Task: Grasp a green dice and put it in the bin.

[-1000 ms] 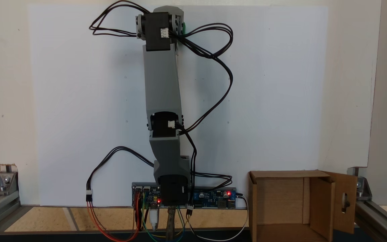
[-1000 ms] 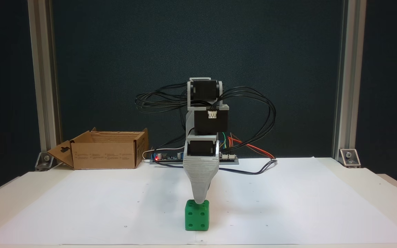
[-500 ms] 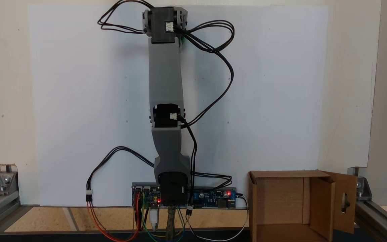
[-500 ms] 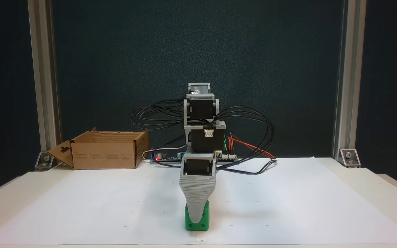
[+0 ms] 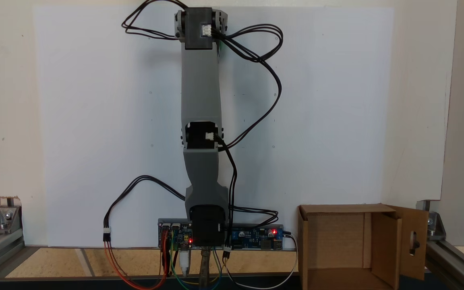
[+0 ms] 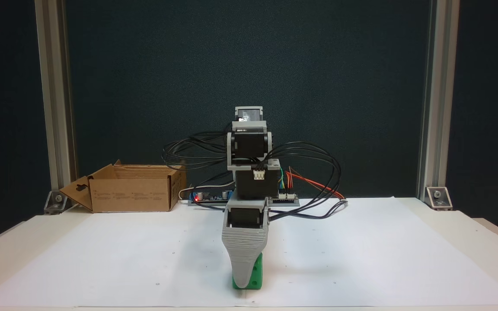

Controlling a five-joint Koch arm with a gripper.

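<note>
The green dice (image 6: 256, 272) rests on the white paper near the table's front edge. My gripper (image 6: 243, 283) has come down over it. Its wide grey ribbed jaw stands in front of the dice and covers most of the front face, with the tip close to the paper. The other jaw lies behind, so how the jaws stand is unclear. From above, the arm (image 5: 199, 92) stretches straight out and its wrist motor (image 5: 198, 28) hides the dice. The bin, a brown cardboard box (image 6: 132, 194), stands at the back left; from above this box (image 5: 385, 241) sits lower right.
A circuit board with red lights (image 5: 252, 235) and loose black cables (image 5: 264, 72) lie around the arm's base. Aluminium frame posts (image 6: 54, 108) stand at the table's back corners. White paper (image 6: 361, 250) covers the table.
The arm has reached further out and lowered. The grey jaw went from touching the dice's top edge to covering most of its front face. The dice has stayed put.
</note>
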